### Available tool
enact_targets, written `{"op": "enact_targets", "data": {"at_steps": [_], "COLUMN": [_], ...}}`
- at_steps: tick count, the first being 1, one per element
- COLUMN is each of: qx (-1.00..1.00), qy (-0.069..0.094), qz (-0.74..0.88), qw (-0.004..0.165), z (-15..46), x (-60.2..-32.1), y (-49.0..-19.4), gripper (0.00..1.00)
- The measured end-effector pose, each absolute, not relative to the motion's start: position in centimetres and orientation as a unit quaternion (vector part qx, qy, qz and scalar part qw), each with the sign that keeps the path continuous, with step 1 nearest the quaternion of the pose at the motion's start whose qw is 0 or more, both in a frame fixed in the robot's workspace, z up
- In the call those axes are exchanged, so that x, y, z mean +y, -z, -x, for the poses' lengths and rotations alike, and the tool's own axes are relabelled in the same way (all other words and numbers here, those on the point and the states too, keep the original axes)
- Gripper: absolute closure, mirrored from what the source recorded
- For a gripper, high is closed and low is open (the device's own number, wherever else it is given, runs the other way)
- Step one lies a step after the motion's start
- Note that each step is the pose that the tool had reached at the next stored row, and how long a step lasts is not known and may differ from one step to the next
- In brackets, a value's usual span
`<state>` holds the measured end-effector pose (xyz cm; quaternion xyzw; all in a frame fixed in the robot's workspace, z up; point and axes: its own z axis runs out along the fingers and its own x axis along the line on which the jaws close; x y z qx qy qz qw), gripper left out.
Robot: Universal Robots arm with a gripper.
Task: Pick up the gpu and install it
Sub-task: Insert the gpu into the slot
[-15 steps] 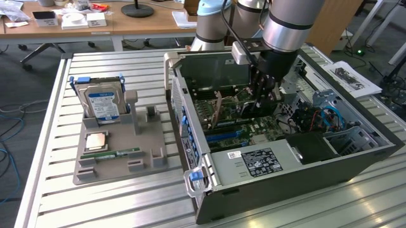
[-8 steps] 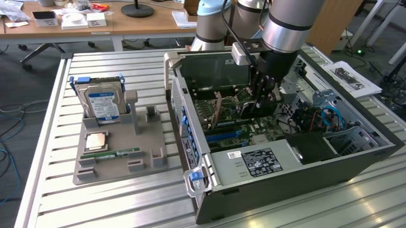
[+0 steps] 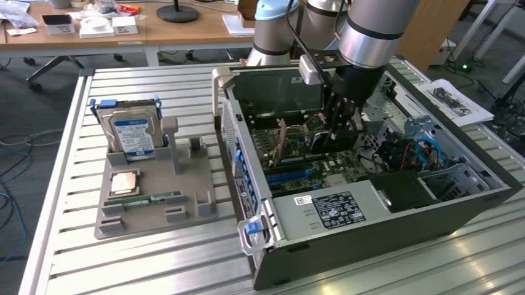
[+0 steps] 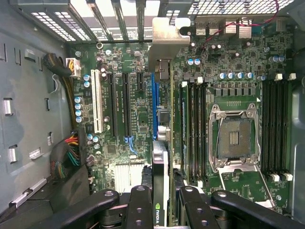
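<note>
Looks like a lab-slash-office kind of space. Big slatted aluminium table [image 3: 131, 264] up front, pale and ribbed. Behind it, a wooden desk [image 3: 189, 34] cluttered with small white boxes [image 3: 98, 26] and a round black stand base [image 3: 178, 12]. Dark grey floor [image 3: 41, 104] underneath, with a chair's wheeled base [image 3: 58, 64] and loose cables [image 3: 15, 147] trailing at the exterior view's left. Printed sheets [image 3: 458, 101] over on the right. Soft, even light all round.

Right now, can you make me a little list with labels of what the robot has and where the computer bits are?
holding: the fingers are shut on the gpu
gpu spot: edge-on over the motherboard, next to the blue slot; plugged in or not, can't tell
arm place: reaching into the open computer case
on the grey holder: hard drive, memory stick
</note>
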<state>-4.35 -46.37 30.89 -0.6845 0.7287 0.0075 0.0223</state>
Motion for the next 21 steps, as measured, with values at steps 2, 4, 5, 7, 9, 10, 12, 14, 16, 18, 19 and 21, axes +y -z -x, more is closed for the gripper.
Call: {"op": "enact_targets", "data": {"at_steps": [2,4,5,7,9,10,12,14,16,18,19,21], "qx": [0.729,0.729,0.729,0.729,0.729,0.729,0.729,0.729,0.729,0.729,0.729,0.729], "qy": [-0.008,-0.007,-0.007,-0.008,-0.007,-0.008,-0.008,-0.008,-0.007,-0.008,-0.008,-0.008], "qz": [0.684,0.684,0.684,0.684,0.684,0.684,0.684,0.684,0.684,0.684,0.684,0.684], "qw": [0.022,0.022,0.022,0.022,0.022,0.022,0.022,0.022,0.022,0.022,0.022,0.022], "z": [4.35,4.35,4.35,4.35,4.35,4.35,4.35,4.35,4.35,4.35,4.35,4.35], "x": [-46.37,-46.37,-46.37,-46.37,-46.37,-46.37,-46.36,-46.37,-46.37,-46.37,-46.37,-46.36], "y": [-30.89,-30.88,-30.87,-30.83,-30.82,-30.82,-30.76,-30.71,-30.64,-30.64,-30.63,-30.56], "gripper": [0.73,0.73,0.73,0.73,0.73,0.73,0.73,0.73,0.73,0.73,0.73,0.73]}}
